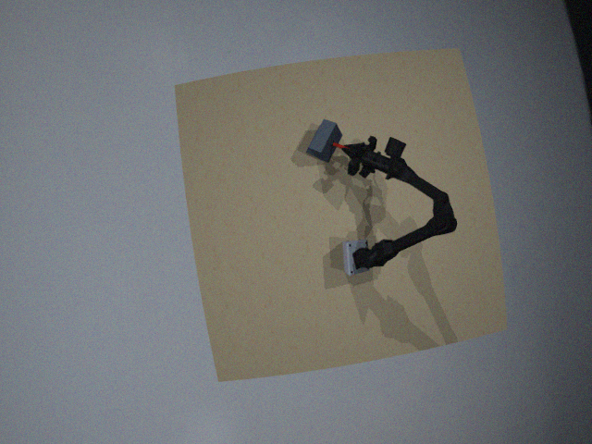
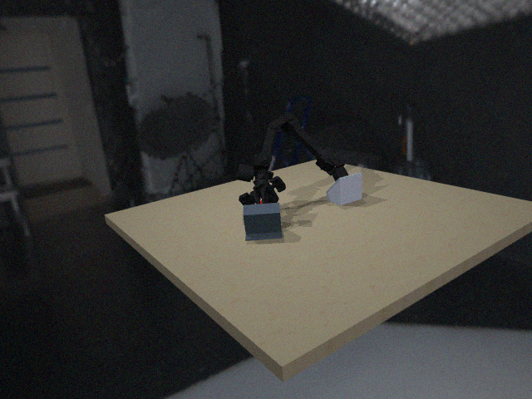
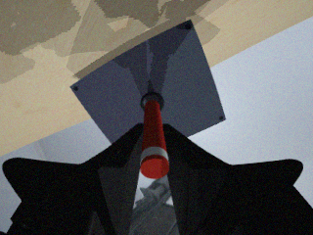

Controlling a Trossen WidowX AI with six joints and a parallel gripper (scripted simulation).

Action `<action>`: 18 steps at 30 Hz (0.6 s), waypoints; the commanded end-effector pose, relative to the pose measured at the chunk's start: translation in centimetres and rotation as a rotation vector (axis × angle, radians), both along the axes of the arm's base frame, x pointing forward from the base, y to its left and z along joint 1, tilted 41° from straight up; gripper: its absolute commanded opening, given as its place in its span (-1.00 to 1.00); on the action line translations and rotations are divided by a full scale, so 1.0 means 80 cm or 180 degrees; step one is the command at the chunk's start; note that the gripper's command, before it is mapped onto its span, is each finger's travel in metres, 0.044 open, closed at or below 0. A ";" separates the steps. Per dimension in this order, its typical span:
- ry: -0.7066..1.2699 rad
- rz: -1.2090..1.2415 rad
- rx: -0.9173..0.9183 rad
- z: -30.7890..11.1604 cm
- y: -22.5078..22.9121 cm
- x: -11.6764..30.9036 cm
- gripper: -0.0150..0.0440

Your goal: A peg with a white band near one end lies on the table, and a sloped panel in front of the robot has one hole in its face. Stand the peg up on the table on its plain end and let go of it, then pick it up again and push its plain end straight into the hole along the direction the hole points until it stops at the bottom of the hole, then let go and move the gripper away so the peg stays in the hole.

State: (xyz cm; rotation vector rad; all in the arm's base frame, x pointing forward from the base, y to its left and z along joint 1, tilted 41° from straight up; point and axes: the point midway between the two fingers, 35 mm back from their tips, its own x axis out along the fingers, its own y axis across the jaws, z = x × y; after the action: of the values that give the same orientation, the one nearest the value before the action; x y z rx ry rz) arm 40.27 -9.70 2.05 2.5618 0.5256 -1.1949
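The sloped panel point(image 1: 324, 136) point(image 2: 262, 224) point(image 3: 191, 88) is a dark blue-grey block on the table. Its hole point(image 3: 145, 101) shows as a dark ring in the face in the wrist view. The red peg point(image 1: 339, 145) point(image 2: 260, 200) point(image 3: 153, 119) points at the face, its plain end at the hole's mouth. How far in it reaches, I cannot tell. Its white band point(image 3: 155, 154) is near the end closest to the wrist camera. My gripper point(image 1: 346, 148) point(image 3: 153, 129) is shut on the peg. In the exterior view the panel hides the fingertips and most of the peg.
The light grey base block point(image 1: 350, 260) point(image 2: 350, 189) stands on the wooden table top point(image 1: 248, 215) point(image 2: 343, 266), with the arm rising from it and bending over to the panel. Shadows of the arm lie across the table and the panel's face.
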 end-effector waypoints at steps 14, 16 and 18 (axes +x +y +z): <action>0.0016 -0.0009 0.0007 -0.010 0.001 0.005 -0.49; 0.0016 -0.0009 0.0007 -0.011 0.001 0.005 -0.49; 0.0016 -0.0009 0.0007 -0.011 0.001 0.006 -0.49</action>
State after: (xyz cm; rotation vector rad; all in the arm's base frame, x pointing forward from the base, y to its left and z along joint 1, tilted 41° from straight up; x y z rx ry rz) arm 40.68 -9.60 1.50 2.5627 0.5270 -1.1937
